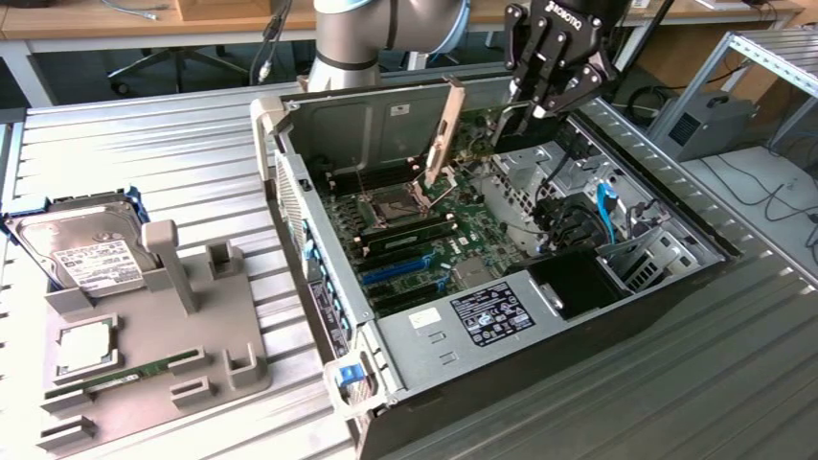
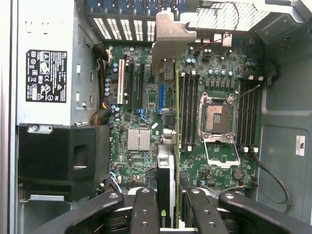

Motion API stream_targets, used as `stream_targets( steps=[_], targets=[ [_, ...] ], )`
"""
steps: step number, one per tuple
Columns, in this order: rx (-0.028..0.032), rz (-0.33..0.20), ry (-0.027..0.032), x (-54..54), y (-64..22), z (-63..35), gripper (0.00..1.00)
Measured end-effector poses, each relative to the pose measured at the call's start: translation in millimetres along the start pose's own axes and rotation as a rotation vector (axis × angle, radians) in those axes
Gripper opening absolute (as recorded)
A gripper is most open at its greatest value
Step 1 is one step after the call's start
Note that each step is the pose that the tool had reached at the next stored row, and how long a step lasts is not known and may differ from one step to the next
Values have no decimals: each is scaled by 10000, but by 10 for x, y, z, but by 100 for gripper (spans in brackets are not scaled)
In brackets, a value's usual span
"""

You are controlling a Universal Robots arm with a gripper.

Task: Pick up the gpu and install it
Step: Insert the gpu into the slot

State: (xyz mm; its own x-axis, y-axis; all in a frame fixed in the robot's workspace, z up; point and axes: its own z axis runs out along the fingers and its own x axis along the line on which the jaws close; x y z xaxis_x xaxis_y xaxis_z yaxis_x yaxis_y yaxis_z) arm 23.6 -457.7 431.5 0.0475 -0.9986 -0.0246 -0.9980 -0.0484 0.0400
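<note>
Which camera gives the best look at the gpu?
The wrist view: the gpu, held in the gripper, shows edge-on along its whole length to the silvery bracket. The exterior view catches that bracket tilted above the open computer case.

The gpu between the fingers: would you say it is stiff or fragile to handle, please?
Probably stiff: the gpu shows edge-on as a straight thin slab between the fingers, without sag. Likely fragile: it is a slim electronics card, so twisting could harm it. The metal bracket at its far end may make it tilt.
</note>
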Motion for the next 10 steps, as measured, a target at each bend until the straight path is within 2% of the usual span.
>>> stream_targets(
  steps=[10],
  targets=[
    [-1, 0, 0, 1, 23, 77, 27]
  ],
)
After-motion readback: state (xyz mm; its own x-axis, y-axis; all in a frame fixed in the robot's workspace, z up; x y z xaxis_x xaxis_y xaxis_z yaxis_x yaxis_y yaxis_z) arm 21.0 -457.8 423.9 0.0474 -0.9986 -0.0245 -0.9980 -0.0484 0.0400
